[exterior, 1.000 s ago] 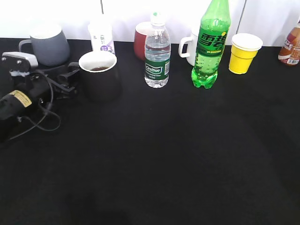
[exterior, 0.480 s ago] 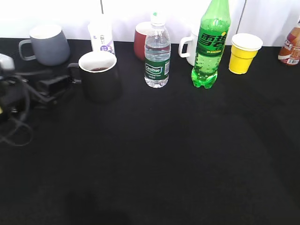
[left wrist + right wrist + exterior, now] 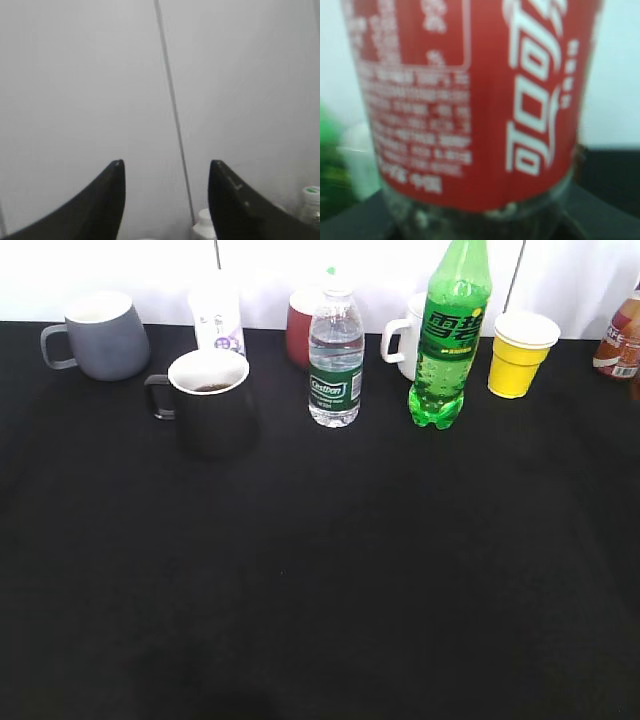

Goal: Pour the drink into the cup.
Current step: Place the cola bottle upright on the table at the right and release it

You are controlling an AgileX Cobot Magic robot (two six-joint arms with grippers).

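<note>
1. Drink (image 3: 470, 100): red-labelled bottle filling the right wrist view, very near; in the exterior view only a sliver at the 3 o'clock edge (image 3: 622, 340). Fill level not visible.
2. Cup (image 3: 210, 400): black, white inside, upright at 10 o'clock on the table (image 3: 320, 590); a little dark liquid appears to sit in it.
3. Right tool: it grips the drink.
4. Left tool (image 3: 166, 170): fingers apart, empty, facing the white wall.
5. Between: water bottle (image 3: 335, 355), green bottle (image 3: 448, 335), yellow cup (image 3: 520, 352); grey mug (image 3: 100, 333) at 10 o'clock.
6. Handling: likely setting the drink down; keep it upright, release only once it is seated.
</note>
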